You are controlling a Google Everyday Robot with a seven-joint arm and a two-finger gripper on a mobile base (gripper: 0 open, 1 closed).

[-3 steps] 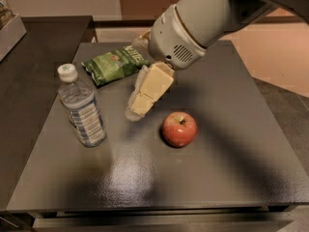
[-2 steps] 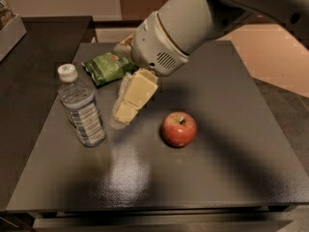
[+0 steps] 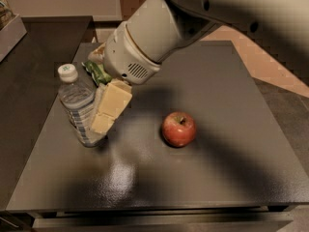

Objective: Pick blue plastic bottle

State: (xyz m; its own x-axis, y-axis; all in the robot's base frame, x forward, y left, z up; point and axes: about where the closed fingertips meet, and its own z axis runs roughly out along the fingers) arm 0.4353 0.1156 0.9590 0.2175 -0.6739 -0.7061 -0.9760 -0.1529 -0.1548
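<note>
At the far left edge we see a pale box [image 3: 8, 30], cut off by the frame, with contents too blurred to name. It sits on a dark counter [image 3: 29, 86] that runs beside the grey table [image 3: 217, 81].

Near the table's left side stands the blue plastic bottle [image 3: 75, 100], leaning slightly, its white cap [image 3: 67, 72] uppermost. The right side of its blue-and-white striped label is covered by the gripper [image 3: 102, 120]. The gripper's cream-coloured end lies against the bottle's right flank, well above the table. From this angle we cannot tell whether the gripper is open, closed or clasping the bottle, because whatever lies on the bottle's far side is hidden.

Just behind the bottle, a green packet [image 3: 98, 72] shows only as a narrow strip; the rest disappears behind the arm's white wrist [image 3: 133, 57].

Further right, well apart from the bottle, a red apple [image 3: 179, 128] rests alone on the table, stem up.

The arm [image 3: 231, 8] rises to the upper right and is cut off by the frame.
</note>
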